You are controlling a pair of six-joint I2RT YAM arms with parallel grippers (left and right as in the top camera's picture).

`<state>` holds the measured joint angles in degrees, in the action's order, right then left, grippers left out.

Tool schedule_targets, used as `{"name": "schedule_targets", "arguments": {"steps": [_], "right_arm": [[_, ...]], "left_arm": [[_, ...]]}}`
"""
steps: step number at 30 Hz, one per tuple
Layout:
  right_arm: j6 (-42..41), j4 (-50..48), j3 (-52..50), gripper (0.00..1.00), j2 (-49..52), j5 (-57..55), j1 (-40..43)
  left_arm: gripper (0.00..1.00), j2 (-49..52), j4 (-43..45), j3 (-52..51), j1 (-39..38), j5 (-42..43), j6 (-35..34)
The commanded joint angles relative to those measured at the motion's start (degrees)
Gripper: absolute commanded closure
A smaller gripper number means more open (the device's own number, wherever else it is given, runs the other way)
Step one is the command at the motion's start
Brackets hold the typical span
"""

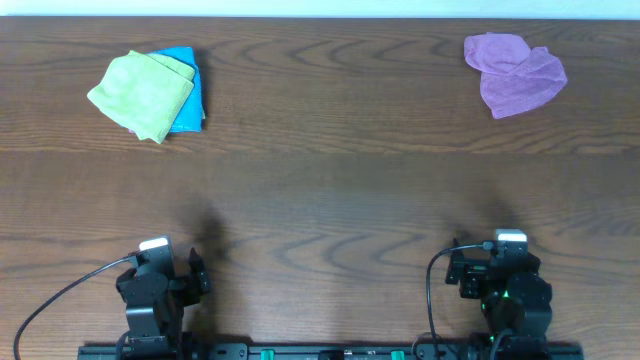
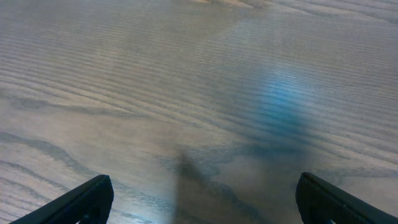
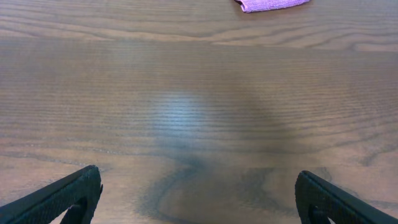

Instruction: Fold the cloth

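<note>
The purple cloth (image 1: pixel 514 74) lies crumpled at the far right of the table (image 1: pixel 320 190), well apart from the left gripper (image 2: pixel 204 190) and right gripper (image 3: pixel 198 183), which hover at the near edge, both spread wide and holding nothing.

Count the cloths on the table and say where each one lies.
3. The green cloth lies far left, overlapping the blue cloth beneath it. The purple cloth sits crumpled far right. Another could be hidden under the stack.
</note>
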<state>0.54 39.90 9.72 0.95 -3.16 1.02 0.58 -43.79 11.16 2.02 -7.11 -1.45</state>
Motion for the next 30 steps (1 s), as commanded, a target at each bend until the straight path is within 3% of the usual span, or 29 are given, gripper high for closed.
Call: {"name": "schedule_targets", "arguments": {"steps": [1, 30], "right_arm": [[0.61, 0.37, -0.61, 0.01, -0.66, 0.46, 0.42], [-0.94, -1.16, 1.42, 0.01, 1.81, -1.7, 1.68]], "left_arm": [[0.05, -0.37, -0.98, -1.29, -0.28, -0.79, 0.39], [0.05, -0.37, -1.01, -1.29, -0.28, -0.79, 0.39]]}}
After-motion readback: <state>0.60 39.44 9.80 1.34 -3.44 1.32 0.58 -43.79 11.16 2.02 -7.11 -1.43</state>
